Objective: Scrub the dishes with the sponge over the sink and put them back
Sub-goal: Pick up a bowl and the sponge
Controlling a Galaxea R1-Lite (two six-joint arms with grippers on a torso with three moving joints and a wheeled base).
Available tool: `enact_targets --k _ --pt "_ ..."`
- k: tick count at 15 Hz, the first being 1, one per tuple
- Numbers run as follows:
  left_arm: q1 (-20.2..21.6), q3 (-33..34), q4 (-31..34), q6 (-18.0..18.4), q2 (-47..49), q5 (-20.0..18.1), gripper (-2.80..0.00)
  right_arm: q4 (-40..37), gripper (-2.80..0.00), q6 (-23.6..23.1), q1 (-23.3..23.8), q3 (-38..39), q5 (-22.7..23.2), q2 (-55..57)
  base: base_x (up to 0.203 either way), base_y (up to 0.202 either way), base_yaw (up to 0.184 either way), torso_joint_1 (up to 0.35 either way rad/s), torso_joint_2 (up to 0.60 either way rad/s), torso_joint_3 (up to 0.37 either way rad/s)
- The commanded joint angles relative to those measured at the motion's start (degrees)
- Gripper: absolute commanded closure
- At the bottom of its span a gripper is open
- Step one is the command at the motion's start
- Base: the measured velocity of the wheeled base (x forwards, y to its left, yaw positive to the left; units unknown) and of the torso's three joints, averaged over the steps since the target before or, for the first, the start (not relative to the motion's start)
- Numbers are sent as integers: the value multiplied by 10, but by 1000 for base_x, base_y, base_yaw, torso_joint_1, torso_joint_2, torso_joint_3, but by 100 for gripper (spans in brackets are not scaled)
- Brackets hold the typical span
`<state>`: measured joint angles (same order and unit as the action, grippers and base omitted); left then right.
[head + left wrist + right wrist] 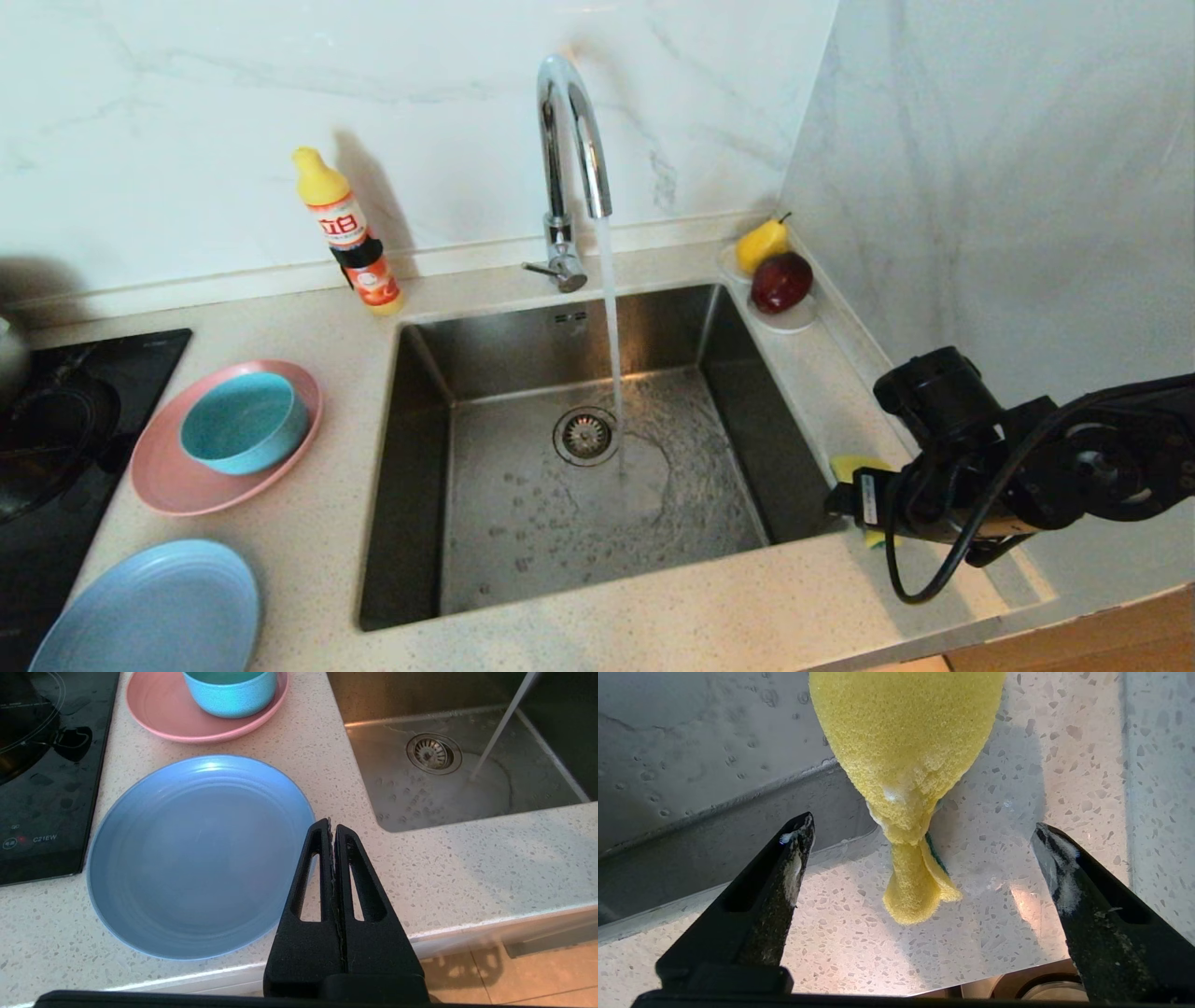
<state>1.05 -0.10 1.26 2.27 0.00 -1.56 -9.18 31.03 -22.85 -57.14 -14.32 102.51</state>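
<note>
My right gripper (pixel 920 858) stands wide open and empty over the sponge (pixel 906 756) on the counter (pixel 999 896), beside the sink (pixel 523 523).
The sponge's tail runs toward the wrist, its long axis between both fingers, neither touching. I'd judge the right arm far nearer. My left gripper (pixel 333 828) is parked, closed on nothing, near the light-blue plate (pixel 201 854).

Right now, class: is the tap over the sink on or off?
On. A steady stream of water falls from the tap into the sink, spreading in ripples beside the drain.
</note>
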Motion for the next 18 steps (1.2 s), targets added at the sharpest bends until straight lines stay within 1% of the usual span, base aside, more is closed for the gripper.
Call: enact_targets --k 1,2,14,18 --pt "0 0 0 0 1 0 0 0 -280 2 -1 0 -1 1 0 0 0 0 0 0" --pt "0 0 0 0 1 0 0 0 0 0 -1 0 -1 1 0 0 0 0 0 0" --pt "1 0 0 0 1 0 0 0 0 3 0 -4 -1 9 0 0 0 0 0 0" --pt "0 0 0 0 1 0 0 -3 0 -5 -3 -7 -1 -22 0 0 0 0 0 0"
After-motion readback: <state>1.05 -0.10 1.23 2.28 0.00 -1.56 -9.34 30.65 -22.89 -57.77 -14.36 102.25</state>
